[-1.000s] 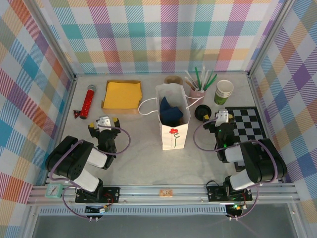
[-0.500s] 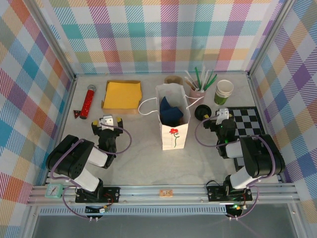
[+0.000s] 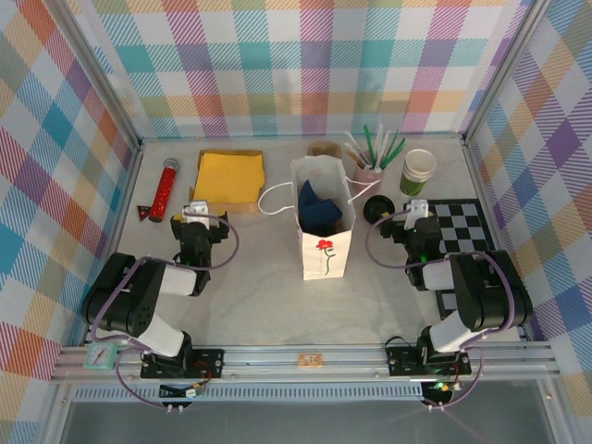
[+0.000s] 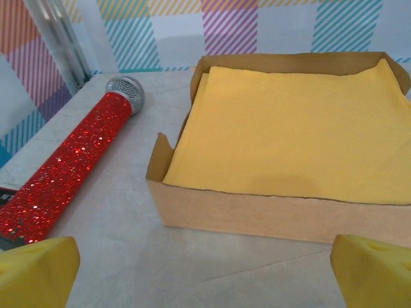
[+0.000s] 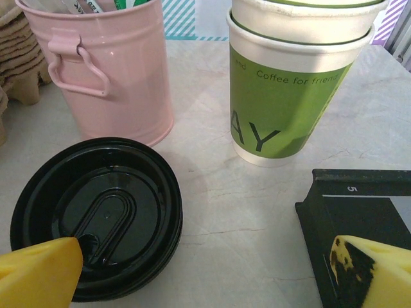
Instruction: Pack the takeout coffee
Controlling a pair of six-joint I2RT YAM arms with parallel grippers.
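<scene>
Black takeout coffee (image 5: 96, 212) lid: lower left of the right wrist frame. Round black lid seen from above, with no cup under it. In the top frame it sits right of centre, between the white paper bag (image 3: 326, 245) and the checkerboard (image 3: 461, 227), lying on the table (image 4: 115, 218) outside the bag.
Right gripper (image 5: 205, 276): jaws wide apart, nothing between them. Left yellow pad (image 5: 38, 273) overlaps the near edge of the lid in the picture; cannot tell whether they touch. Right yellow pad (image 5: 372, 273) is over the dark corner of the checkerboard.
Left gripper (image 4: 205, 282): jaws wide apart and empty, yellow pads in the two lower corners of the left wrist frame, low over bare table.
Bag: upright, centre of the top frame, mouth open, red flower drawn on the near face. A dark blue thing (image 3: 319, 208) lies inside; cannot tell what it is.
Pink bucket (image 5: 109, 70): upper left of the right wrist frame, just behind the lid, holding sticks and straws.
Cup stack (image 5: 295, 96): green-and-cream, no lid, upper right of that frame, just beside the bucket.
Cardboard box (image 4: 257, 212): centre and right of the left wrist frame, shallow, filled with yellow napkins (image 4: 289, 122).
Red glitter microphone (image 4: 70, 167): lying flat at the left of that frame, near the box, apart from it.
</scene>
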